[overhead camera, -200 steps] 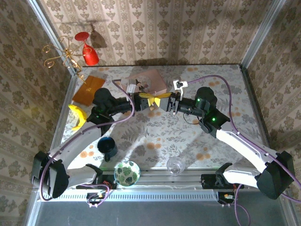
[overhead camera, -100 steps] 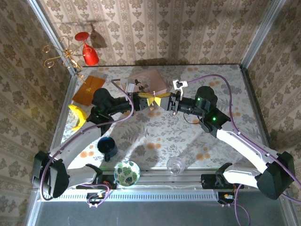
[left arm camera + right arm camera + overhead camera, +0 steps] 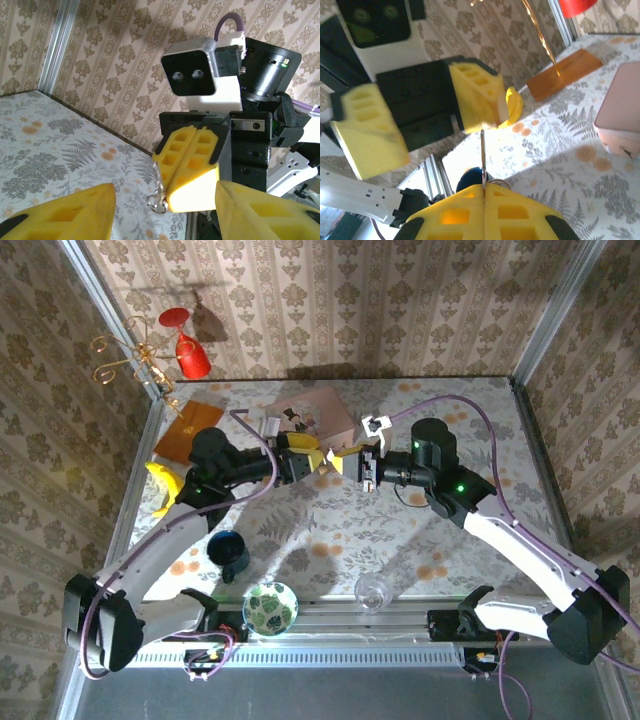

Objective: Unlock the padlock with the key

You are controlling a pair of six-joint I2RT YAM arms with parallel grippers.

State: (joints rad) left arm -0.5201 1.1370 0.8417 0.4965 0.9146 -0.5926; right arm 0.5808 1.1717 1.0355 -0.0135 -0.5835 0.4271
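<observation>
Between left claw [image 3: 316,456] and right claw [image 3: 341,462], slim gap

Key [image 3: 483,150] mostly hidden between right fingers [image 3: 520,215]; left fingers [image 3: 60,215] cut off below.

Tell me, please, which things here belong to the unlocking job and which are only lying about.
Job: key, gripped in the shut right tool; open left tool facing it.
Lying about: banana, cup, bowl, clear glass, board, red glass. Pink box: cannot tell which.
</observation>
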